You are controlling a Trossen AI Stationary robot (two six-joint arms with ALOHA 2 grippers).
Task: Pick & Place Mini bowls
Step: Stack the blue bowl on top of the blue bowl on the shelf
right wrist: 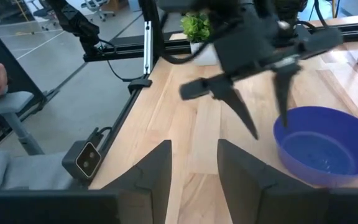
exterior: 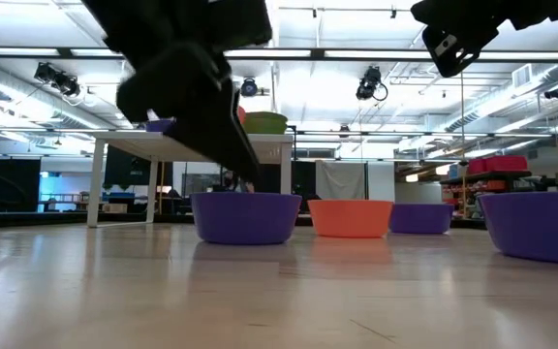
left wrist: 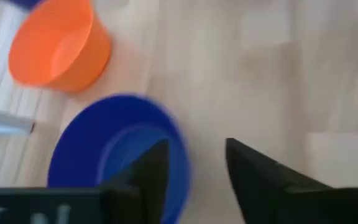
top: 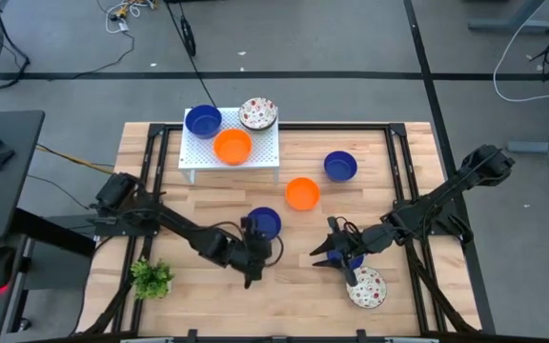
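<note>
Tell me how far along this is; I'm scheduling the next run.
Three bowls sit on the white rack: blue, speckled, orange. Nothing is gripped: the left claw stands open over the rim of another blue bowl, the right claw open nearby. Five bowls lie on the table, apparently left.

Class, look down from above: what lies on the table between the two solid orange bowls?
Nothing. In the high view, the stretch between the orange bowl on the rack and the orange bowl on the table holds only the white perforated rack and bare wood.

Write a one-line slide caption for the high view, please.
Left gripper open beside a blue bowl; three mini bowls sit on the white rack.
</note>
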